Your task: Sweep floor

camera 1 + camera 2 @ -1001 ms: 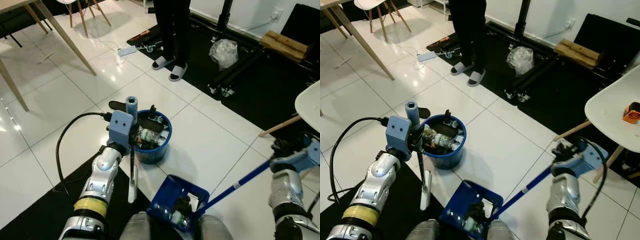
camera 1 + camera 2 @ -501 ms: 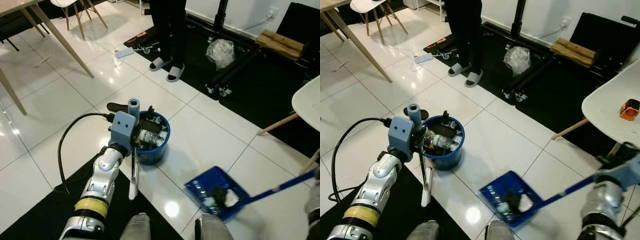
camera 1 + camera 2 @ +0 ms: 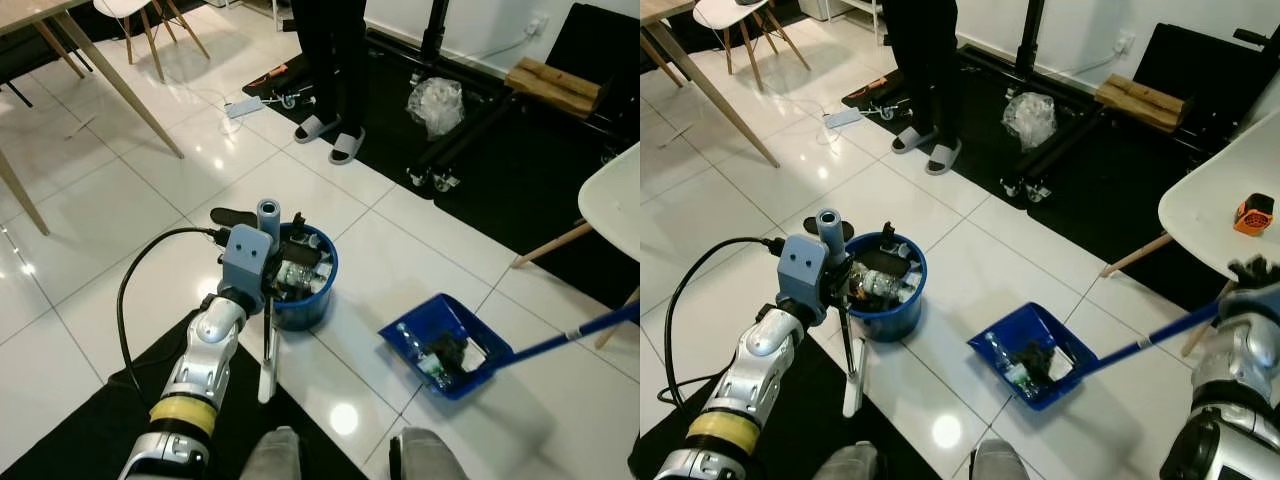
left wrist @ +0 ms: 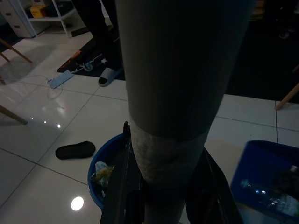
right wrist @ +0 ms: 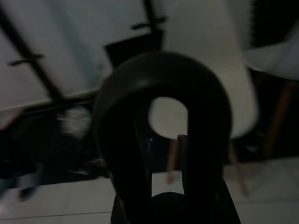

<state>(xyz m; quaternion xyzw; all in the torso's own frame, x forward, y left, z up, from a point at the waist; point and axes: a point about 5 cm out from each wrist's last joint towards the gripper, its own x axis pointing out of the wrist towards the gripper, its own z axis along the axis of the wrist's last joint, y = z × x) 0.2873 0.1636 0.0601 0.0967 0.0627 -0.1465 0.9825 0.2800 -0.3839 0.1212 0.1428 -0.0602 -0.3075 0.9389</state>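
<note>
the blue dustpan (image 3: pixel 1032 352), loaded with scraps and a small bottle, sat at lower centre-right of the right eye frame, with the blue bin (image 3: pixel 883 296) of rubbish well apart to its left. its long blue handle (image 3: pixel 1155 337) ran from the pan up and rightward to the right claw (image 3: pixel 1248 274) at the right edge, so the pan's long axis pointed away from the bin, and the right arm alone could carry it there. in the right wrist view a dark loop, apparently the handle's end, stood between the black fingers (image 5: pixel 122 154), which looked clamped on it. the left claw (image 3: pixel 268 286), just beside the bin's near rim, was closed round the grey broom handle (image 3: pixel 268 212), holding it upright with its white lower end on the floor.

half a second earlier the pan was lower in the frame; a second earlier it was at the robot's feet. it had swung rightward, away from the bin, while the left arm stayed put.
</note>
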